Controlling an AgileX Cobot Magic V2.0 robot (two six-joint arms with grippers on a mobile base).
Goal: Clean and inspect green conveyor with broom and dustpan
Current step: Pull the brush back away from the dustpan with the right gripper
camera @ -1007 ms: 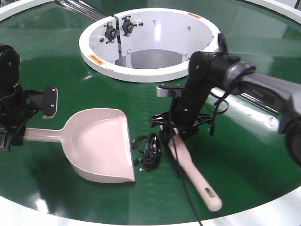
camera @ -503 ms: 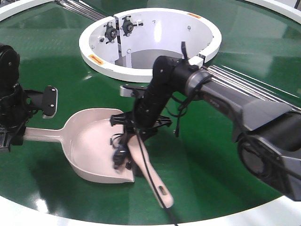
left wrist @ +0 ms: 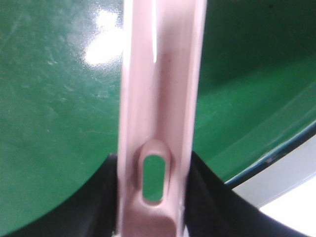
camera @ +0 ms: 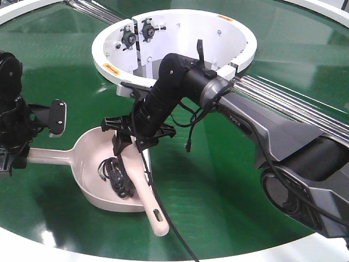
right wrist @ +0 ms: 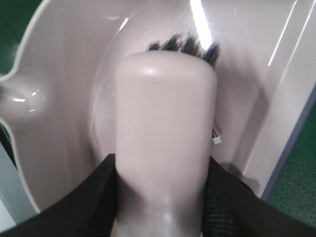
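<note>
You have bright overhead light glaring off the glossy green conveyor [camera: 54,54], and both wrist views look blurred.

The dustpan [left wrist: 163,74] handle ran straight up the middle, pale pink; a slotted hole [left wrist: 152,177] near its lower end showed green through it; the left gripper [left wrist: 150,207] pressed black jaws against both its sides; the glossy green conveyor [left wrist: 54,123] lay beneath, its white rim [left wrist: 291,182] at the lower right.

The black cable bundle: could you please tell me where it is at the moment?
In the front-facing view the cable bundle lies inside the dustpan, left of centre on the green conveyor, beside the broom.
</note>
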